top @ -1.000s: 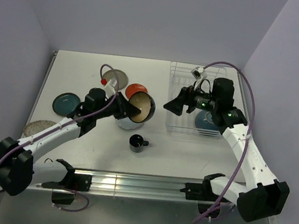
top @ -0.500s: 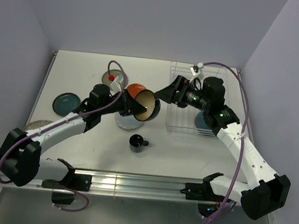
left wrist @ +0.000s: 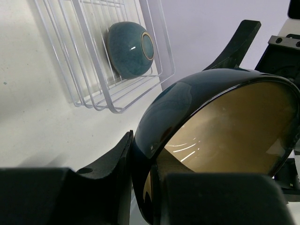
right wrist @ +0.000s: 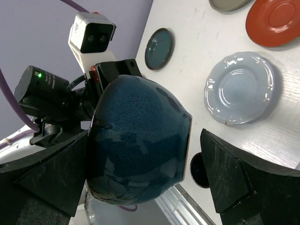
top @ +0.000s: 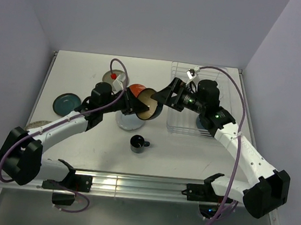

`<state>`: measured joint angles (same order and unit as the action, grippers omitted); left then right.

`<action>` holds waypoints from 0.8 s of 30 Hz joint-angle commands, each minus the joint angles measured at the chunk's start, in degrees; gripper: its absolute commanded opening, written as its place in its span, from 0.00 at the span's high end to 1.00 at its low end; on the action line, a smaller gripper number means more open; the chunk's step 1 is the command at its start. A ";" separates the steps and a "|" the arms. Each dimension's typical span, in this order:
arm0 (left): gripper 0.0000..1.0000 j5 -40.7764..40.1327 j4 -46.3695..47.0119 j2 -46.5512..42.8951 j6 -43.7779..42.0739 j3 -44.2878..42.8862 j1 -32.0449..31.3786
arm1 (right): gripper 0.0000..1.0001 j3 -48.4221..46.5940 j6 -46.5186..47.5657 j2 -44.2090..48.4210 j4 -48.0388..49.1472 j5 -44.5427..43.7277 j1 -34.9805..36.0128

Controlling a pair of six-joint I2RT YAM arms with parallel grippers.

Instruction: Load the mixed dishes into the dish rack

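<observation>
My left gripper (top: 132,104) is shut on the rim of the olive-brown bowl (top: 149,105), dark blue outside and tan inside, and holds it tilted in the air left of the dish rack (top: 183,126). The left wrist view shows its fingers pinching the bowl's rim (left wrist: 187,122). My right gripper (top: 165,96) is open, one finger at the bowl's open mouth and one behind its outside (right wrist: 140,140), with a gap at the rim. The teal-blue bowl (left wrist: 129,49) lies on its side in the rack (left wrist: 93,75).
On the table are a pale blue-white plate (right wrist: 239,89), an orange-red plate (right wrist: 274,21), a grey-olive plate (top: 111,76), a teal plate (top: 65,103), a speckled plate (top: 37,127) at the left edge and the black mug (top: 137,143).
My left gripper has carried the bowl up and right. My right gripper has come left from above the rack and now straddles the bowl.
</observation>
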<state>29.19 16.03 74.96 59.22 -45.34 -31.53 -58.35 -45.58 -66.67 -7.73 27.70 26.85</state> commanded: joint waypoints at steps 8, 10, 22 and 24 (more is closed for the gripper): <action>1.00 1.57 8.23 1.50 0.20 -6.42 -0.29 | 0.01 0.78 -3.11 -1.35 3.86 3.05 1.45; 1.00 1.66 7.61 2.21 -0.16 -7.48 -0.29 | 0.01 0.69 -3.28 -1.44 3.95 3.67 1.54; 1.00 1.49 6.21 4.76 -1.56 -8.89 -0.29 | 0.26 0.78 -0.74 -0.65 5.09 3.41 1.63; 1.00 1.66 6.29 5.19 -1.57 -8.89 -0.29 | 0.41 1.82 0.14 -0.04 7.45 5.34 1.63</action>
<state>29.21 16.19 80.53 58.08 -50.54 -31.57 -57.17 -46.24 -68.38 -6.90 29.26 27.88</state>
